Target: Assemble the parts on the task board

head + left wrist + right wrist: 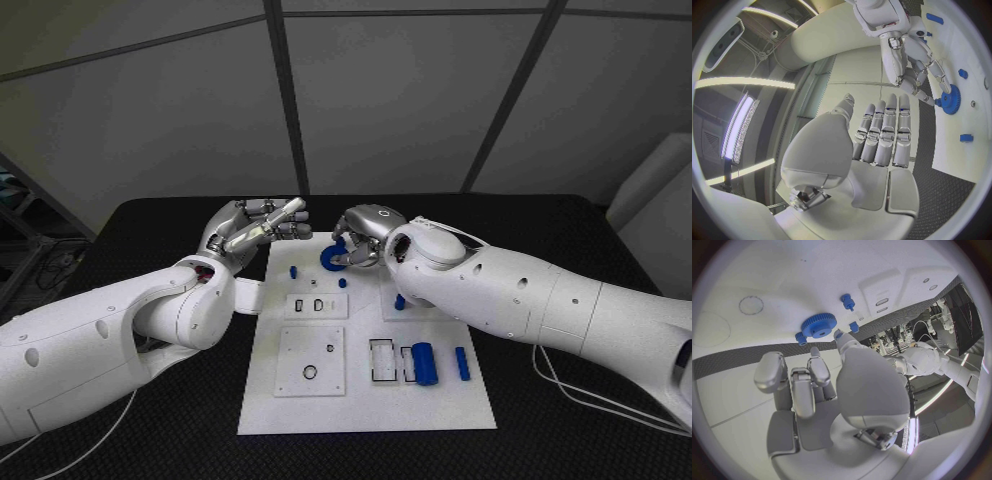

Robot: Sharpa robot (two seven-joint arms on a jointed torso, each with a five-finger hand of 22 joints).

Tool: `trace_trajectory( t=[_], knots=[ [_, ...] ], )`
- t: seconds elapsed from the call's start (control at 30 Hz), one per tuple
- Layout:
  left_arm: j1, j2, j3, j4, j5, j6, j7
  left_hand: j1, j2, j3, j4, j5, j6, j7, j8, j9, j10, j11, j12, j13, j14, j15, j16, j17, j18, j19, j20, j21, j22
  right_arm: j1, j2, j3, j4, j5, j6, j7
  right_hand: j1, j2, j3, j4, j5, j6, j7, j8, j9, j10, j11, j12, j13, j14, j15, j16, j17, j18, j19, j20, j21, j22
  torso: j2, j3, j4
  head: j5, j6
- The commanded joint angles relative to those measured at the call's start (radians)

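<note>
The white task board (361, 390) lies in the middle of the table. A blue gear (335, 262) lies flat on its far end, also seen as the blue gear (819, 325) and the gear (949, 92). My right hand (364, 232) hovers over it with fingers curled, the fingertips (932, 100) reaching the gear's rim without closing round it. My left hand (260, 228) is raised beside the board's far left corner, fingers (886, 130) straight and together, holding nothing. Small blue pegs (293, 271) (343, 283) (400, 301) stand near the gear.
A blue cylinder (423, 362) and a blue bar (462, 363) lie at the board's near right, next to a rectangular slot (382, 360). Two white raised plates (310, 305) (309, 362) with holes sit on the board's left half. Black table (173, 420) surrounds the board.
</note>
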Motion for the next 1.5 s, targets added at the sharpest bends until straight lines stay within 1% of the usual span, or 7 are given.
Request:
trace_trajectory(
  t=[0.03,0.27,0.47,0.57,0.8,1.07,1.5],
  knots=[
    [0.002,0.000,0.001,0.000,-0.007,0.014,0.000,-0.009,0.004,0.000,-0.006,-0.006,0.005,0.005,-0.003,-0.001,0.003,0.004,-0.004,-0.001,-0.005,0.000,-0.006,0.001,-0.009,-0.006,0.002,-0.006,-0.001,0.002,-0.004,0.001,0.003,0.017,0.031,0.001,-0.047,0.013,-0.020,0.041,0.028,0.009,-0.003,-0.002,0.003,-0.001,0.002,0.012,0.008,0.102,0.007,0.005,0.263,-0.007,0.001,0.008,0.003,0.003,0.000,0.0001,-0.0006,0.000,0.000],
    [0.002,-0.001,0.001,0.000,-0.007,0.015,-0.002,-0.009,0.004,0.000,-0.006,-0.006,0.004,0.006,-0.004,-0.001,0.002,0.005,-0.005,-0.001,-0.005,0.000,-0.007,0.001,-0.009,-0.007,0.002,-0.006,-0.001,0.002,-0.019,0.001,0.011,0.041,0.036,0.002,-0.071,0.025,-0.034,0.066,0.043,0.025,-0.008,0.003,0.005,0.010,-0.001,0.028,0.025,0.102,0.004,0.005,0.263,-0.008,0.004,0.006,0.006,0.007,0.001,0.0003,-0.0011,0.001,0.002],
    [0.002,-0.002,0.001,-0.001,-0.007,0.018,-0.001,-0.009,0.004,0.000,-0.006,-0.006,0.004,0.006,-0.004,-0.001,0.002,0.005,-0.005,-0.001,-0.005,0.000,-0.008,0.001,-0.009,-0.007,0.002,-0.006,-0.001,0.002,-0.078,0.001,0.059,0.103,-0.142,0.063,-0.015,0.042,-0.014,0.031,0.077,0.043,-0.014,0.007,0.006,0.048,-0.008,0.070,0.073,0.102,-0.002,0.005,0.263,-0.013,0.019,0.001,0.021,0.031,-0.001,0.0019,-0.0018,-0.002,0.007],
    [0.002,-0.005,0.001,-0.003,-0.007,0.019,0.000,-0.009,0.004,0.000,-0.007,-0.006,0.004,0.006,-0.004,-0.001,0.002,0.005,-0.005,-0.001,-0.005,0.000,-0.008,0.001,-0.009,-0.007,0.002,-0.006,-0.001,0.002,-0.144,0.001,0.108,0.176,-0.176,0.119,0.016,0.042,-0.005,0.007,0.078,0.052,-0.016,0.009,0.006,0.050,-0.011,0.073,0.077,0.102,-0.004,0.005,0.263,-0.012,0.019,-0.002,0.022,0.031,-0.002,0.0018,-0.0043,-0.002,0.011],
    [0.001,-0.009,0.001,-0.009,-0.007,0.022,0.001,-0.008,0.005,0.000,-0.007,-0.006,0.005,0.005,-0.004,-0.001,0.003,0.005,-0.005,-0.001,-0.005,0.000,-0.009,0.001,-0.009,-0.007,0.003,-0.007,-0.002,0.003,-0.306,0.002,0.190,0.349,-0.067,0.230,0.079,0.023,0.003,-0.048,0.025,0.061,-0.018,0.007,0.004,0.042,-0.013,0.062,0.067,0.102,-0.007,0.005,0.263,-0.010,0.007,-0.004,0.012,0.015,-0.006,0.0021,-0.0146,-0.013,0.018],
    [0.001,-0.012,0.001,-0.019,-0.007,0.021,0.001,-0.007,0.006,0.001,-0.008,-0.006,0.006,0.004,-0.004,-0.001,0.004,0.004,-0.005,-0.001,-0.004,0.000,-0.009,0.002,-0.009,-0.007,0.003,-0.007,-0.002,0.002,-0.450,0.002,0.223,0.434,-0.014,0.275,0.105,0.000,-0.019,-0.074,0.045,0.049,-0.017,-0.004,0.000,0.033,-0.014,0.051,0.056,0.101,-0.008,0.003,0.259,-0.008,0.001,-0.006,0.006,0.007,-0.007,0.0082,-0.0245,-0.029,0.026],
    [0.001,-0.009,0.001,-0.028,-0.007,0.022,0.003,-0.007,0.006,0.001,-0.009,-0.006,0.006,0.004,-0.003,-0.001,0.005,0.004,-0.004,-0.001,-0.004,0.000,-0.010,0.002,-0.009,-0.007,0.003,-0.007,-0.002,0.001,-0.475,0.001,0.160,0.442,-0.001,0.282,0.114,0.001,-0.022,-0.081,0.050,0.045,-0.015,-0.008,-0.001,0.030,-0.012,0.047,0.052,0.100,-0.006,0.001,0.255,-0.008,-0.001,-0.005,0.004,0.003,-0.006,0.0072,-0.0208,-0.034,0.024]
  ],
)
